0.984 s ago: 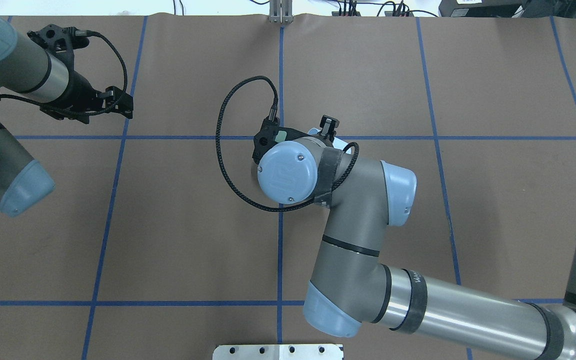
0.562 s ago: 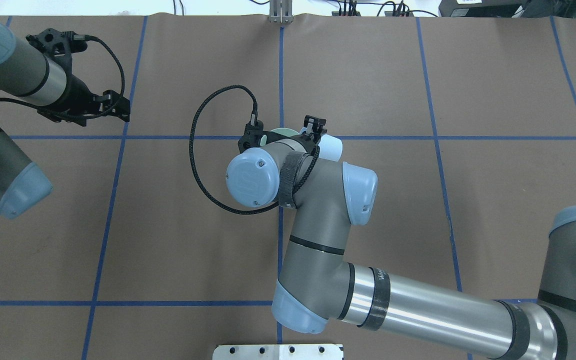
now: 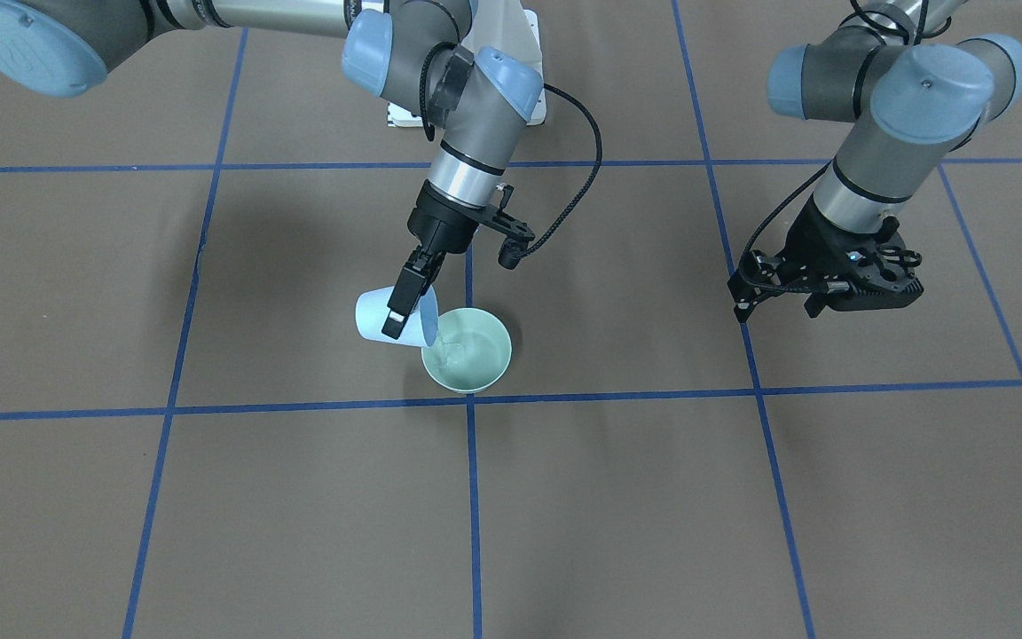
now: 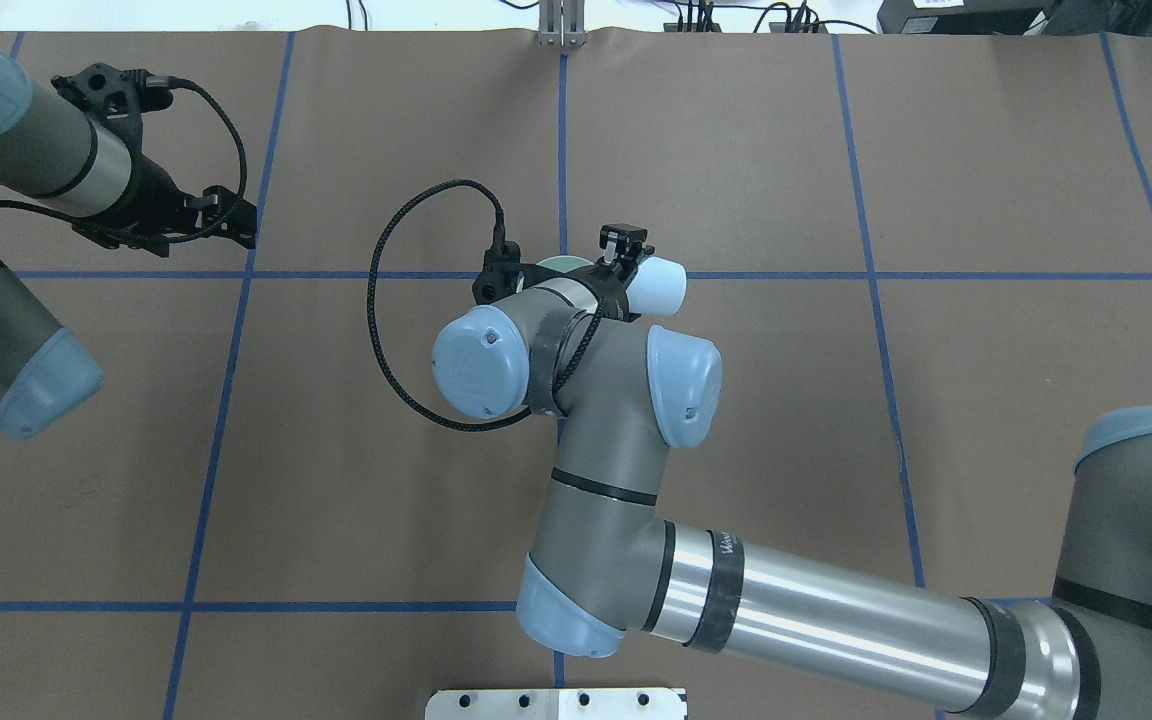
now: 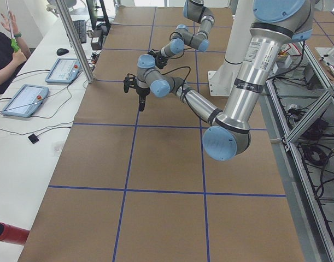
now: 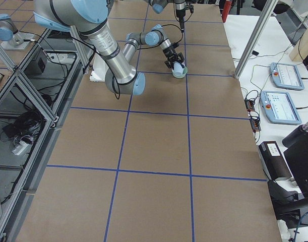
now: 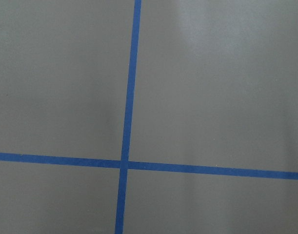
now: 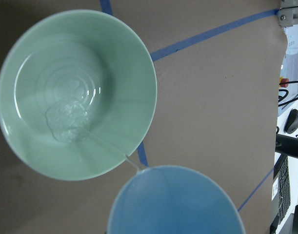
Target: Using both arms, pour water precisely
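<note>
A: Two arms in shot. Far left?
B: That's the left arm [image 4: 36, 160] over the brown table [image 4: 986, 180]. Its left gripper [image 4: 244, 222] looks parted, nothing in it.
A: Middle?
B: The green bowl [image 3: 491, 342] sits on the table, just beside a blue tape cross [image 3: 471, 401].
A: Right?
B: The right arm [image 4: 816, 620] reaches in. Its right gripper [image 3: 397, 318] is clamped on the light blue cup [image 3: 375, 318], tipped at the bowl's rim. A thin water stream [image 8: 107, 146] runs into the bowl.

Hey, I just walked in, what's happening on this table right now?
The right gripper holds a light blue cup tipped over a green bowl, and a thin stream of water runs from the cup's lip into the bowl. The left gripper hangs open and empty off to the side.
</note>
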